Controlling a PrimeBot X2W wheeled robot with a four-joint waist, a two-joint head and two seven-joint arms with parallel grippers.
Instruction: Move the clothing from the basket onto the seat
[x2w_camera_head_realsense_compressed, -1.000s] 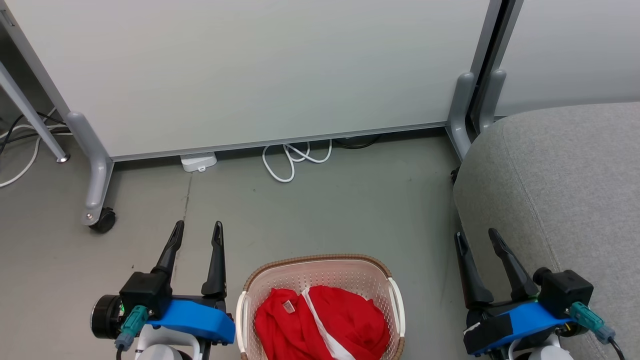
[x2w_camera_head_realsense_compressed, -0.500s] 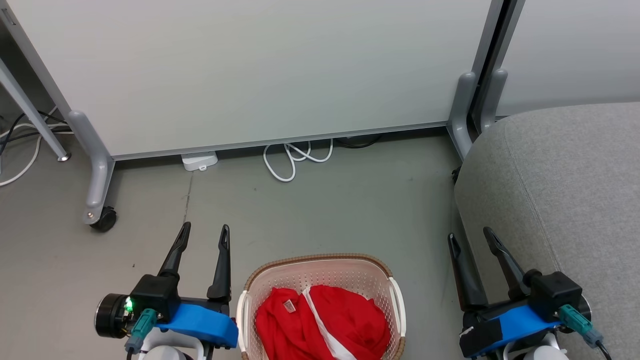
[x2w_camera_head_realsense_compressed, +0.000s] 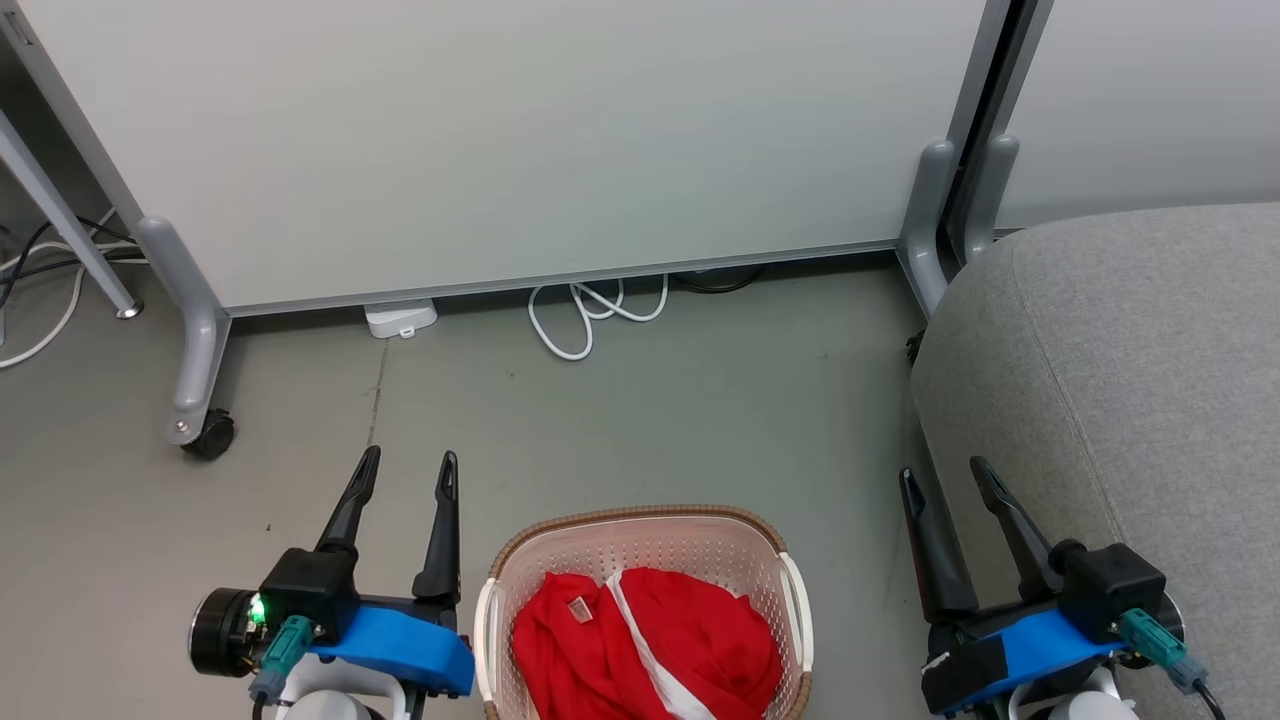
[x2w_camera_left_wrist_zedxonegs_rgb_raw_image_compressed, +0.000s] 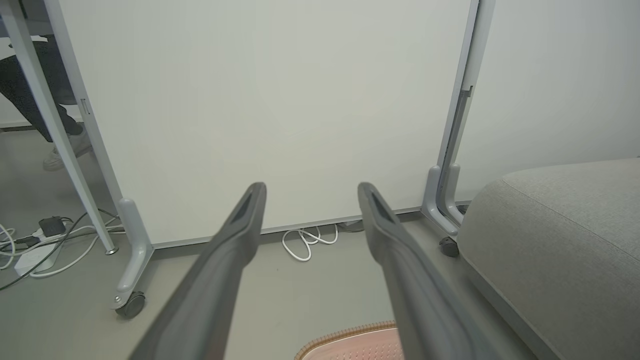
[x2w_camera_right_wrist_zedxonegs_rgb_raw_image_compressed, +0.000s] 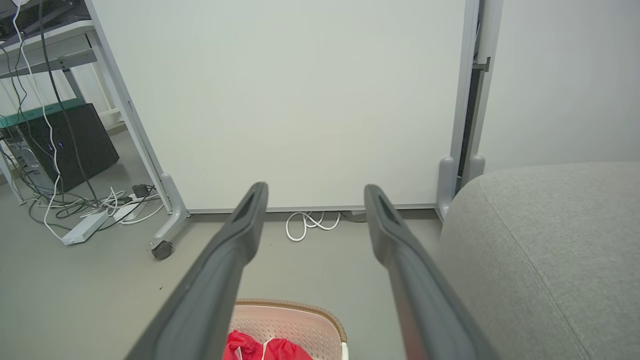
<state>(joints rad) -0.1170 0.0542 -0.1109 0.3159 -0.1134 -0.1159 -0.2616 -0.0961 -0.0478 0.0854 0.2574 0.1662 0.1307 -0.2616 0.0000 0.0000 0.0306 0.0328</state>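
Nothing legible; the tag (x2w_camera_head_realsense_compressed: 577, 611) on the clothing (x2w_camera_head_realsense_compressed: 700, 640) is too blurred.

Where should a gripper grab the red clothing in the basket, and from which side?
Probably pinch a bunched fold near the white stripe of the clothing, coming from above: the basket walls surround the heap, leaving only its top open.

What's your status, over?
Left gripper open, empty; right gripper open, empty. Clothing in basket, none on seat. Floor between basket and seat unobstructed.
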